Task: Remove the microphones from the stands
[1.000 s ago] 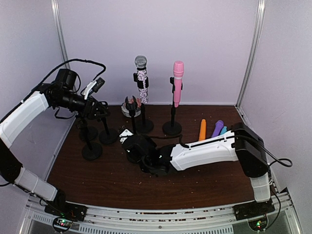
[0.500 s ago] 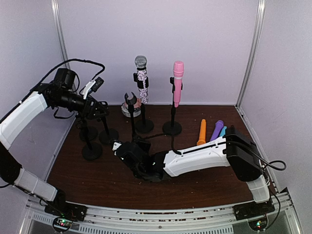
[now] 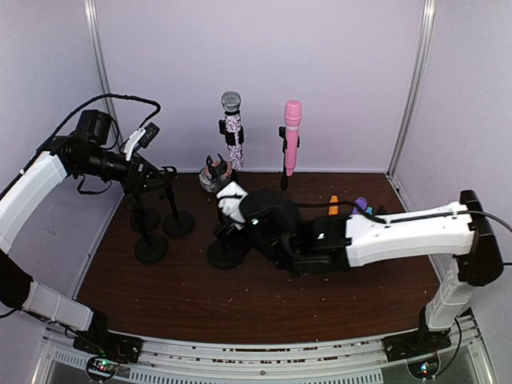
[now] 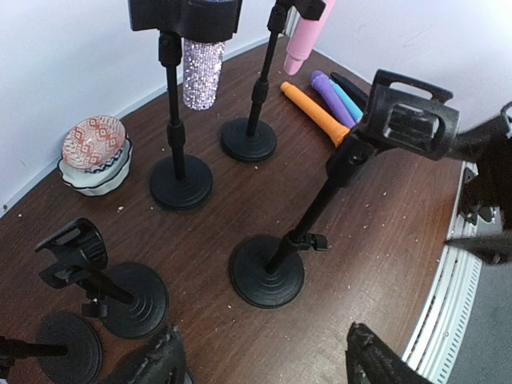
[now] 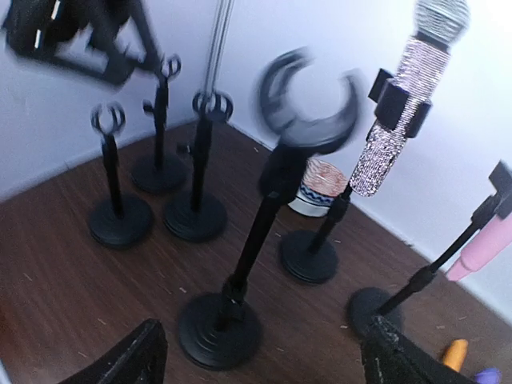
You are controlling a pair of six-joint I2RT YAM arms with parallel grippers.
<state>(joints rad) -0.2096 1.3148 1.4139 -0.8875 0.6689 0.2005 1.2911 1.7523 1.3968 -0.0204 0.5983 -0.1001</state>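
1. My right claw [image 5: 268,348] gapes wide and grips nothing. An empty stand [image 5: 240,264] rises just ahead of it, its clip blurred.
2. The glitter microphone [image 5: 396,120] sits clipped upright in its own stand, ahead and to the right of that claw. The pink microphone [image 5: 488,244] is further right, also on a stand.
3. My left claw [image 4: 264,356] is open too, with nothing in it. The same empty stand is just ahead of it.
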